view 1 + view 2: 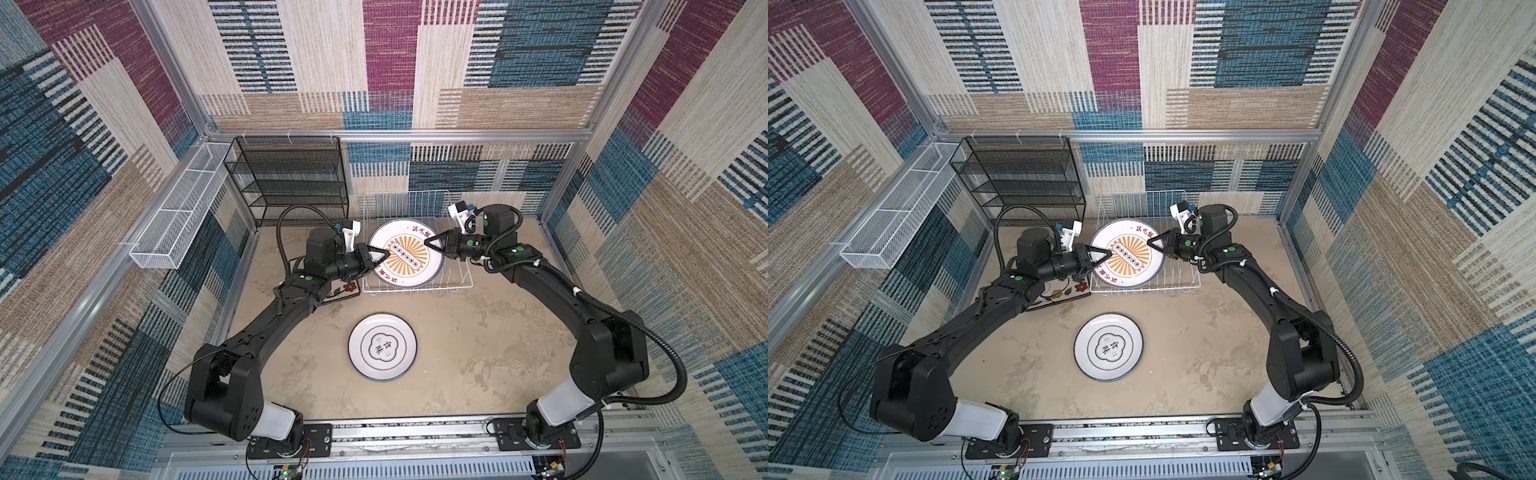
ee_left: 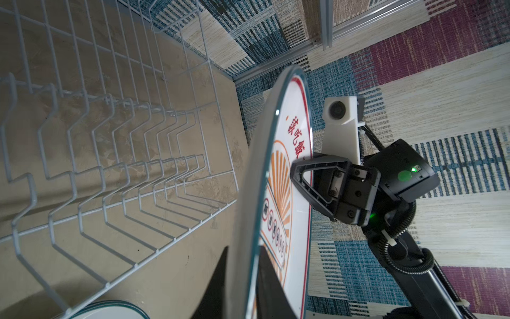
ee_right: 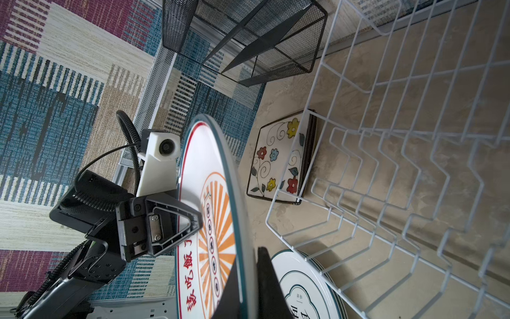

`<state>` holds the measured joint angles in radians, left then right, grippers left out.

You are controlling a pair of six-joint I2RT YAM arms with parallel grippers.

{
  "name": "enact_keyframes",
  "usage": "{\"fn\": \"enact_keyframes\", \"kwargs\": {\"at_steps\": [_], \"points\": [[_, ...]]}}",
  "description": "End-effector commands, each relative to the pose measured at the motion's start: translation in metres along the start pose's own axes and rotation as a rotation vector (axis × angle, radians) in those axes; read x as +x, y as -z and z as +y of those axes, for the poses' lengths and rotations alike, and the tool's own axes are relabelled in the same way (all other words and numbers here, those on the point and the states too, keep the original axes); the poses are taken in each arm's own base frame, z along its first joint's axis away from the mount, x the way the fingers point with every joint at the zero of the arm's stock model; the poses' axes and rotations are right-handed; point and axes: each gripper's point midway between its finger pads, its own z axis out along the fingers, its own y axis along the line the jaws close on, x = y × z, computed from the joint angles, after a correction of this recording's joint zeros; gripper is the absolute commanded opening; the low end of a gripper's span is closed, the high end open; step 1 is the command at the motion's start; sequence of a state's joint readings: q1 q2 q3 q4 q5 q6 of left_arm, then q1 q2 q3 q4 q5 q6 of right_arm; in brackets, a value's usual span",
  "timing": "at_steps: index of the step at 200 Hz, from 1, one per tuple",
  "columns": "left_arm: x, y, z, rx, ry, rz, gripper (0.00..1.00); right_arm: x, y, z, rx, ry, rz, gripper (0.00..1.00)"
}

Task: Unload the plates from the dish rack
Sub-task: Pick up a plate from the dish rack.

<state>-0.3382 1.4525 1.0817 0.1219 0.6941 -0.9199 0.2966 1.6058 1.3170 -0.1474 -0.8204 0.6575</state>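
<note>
A round plate (image 1: 405,266) (image 1: 1127,270) with an orange sunburst centre hangs tilted over the white wire dish rack (image 1: 415,289) (image 1: 1142,289), held from both sides. My left gripper (image 1: 388,252) (image 2: 242,292) is shut on its left rim. My right gripper (image 1: 425,241) (image 3: 248,292) is shut on the opposite rim. The rack's tines (image 2: 110,165) (image 3: 414,165) stand bare in both wrist views. Round white plates (image 1: 382,347) (image 3: 306,284) lie stacked on the table in front of the rack. Flowered square plates (image 1: 1065,291) (image 3: 276,160) lie stacked left of the rack, partly under my left arm.
A black mesh shelf unit (image 1: 291,178) stands at the back left, close to the rack. A long white mesh basket (image 1: 183,208) hangs on the left wall. Patterned walls close in the table on three sides.
</note>
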Motion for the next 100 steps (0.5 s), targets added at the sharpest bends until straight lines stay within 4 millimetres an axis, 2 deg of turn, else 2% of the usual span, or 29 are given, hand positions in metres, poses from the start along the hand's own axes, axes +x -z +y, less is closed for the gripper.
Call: {"fn": "enact_keyframes", "kwargs": {"at_steps": [1,25,44,67,85,100], "points": [[-0.002,0.002,-0.023,0.084,-0.066,0.01,0.13,-0.002,-0.001,0.01,-0.038,0.024,0.001,0.02],[-0.002,0.004,-0.027,0.092,-0.079,0.003,0.08,-0.001,0.0,0.01,-0.036,0.027,0.002,0.04],[-0.002,0.008,-0.029,0.096,-0.085,-0.008,0.0,-0.001,0.0,0.009,-0.028,0.031,0.0,0.1],[0.001,0.012,-0.031,0.084,-0.092,-0.002,0.0,-0.008,0.003,0.005,0.023,0.053,-0.03,0.13],[0.001,0.018,-0.034,0.077,-0.1,-0.011,0.0,-0.017,0.009,0.001,0.097,0.087,-0.074,0.31],[0.001,0.023,-0.034,0.064,-0.098,-0.012,0.0,-0.024,0.017,0.003,0.138,0.129,-0.114,0.41]]}}
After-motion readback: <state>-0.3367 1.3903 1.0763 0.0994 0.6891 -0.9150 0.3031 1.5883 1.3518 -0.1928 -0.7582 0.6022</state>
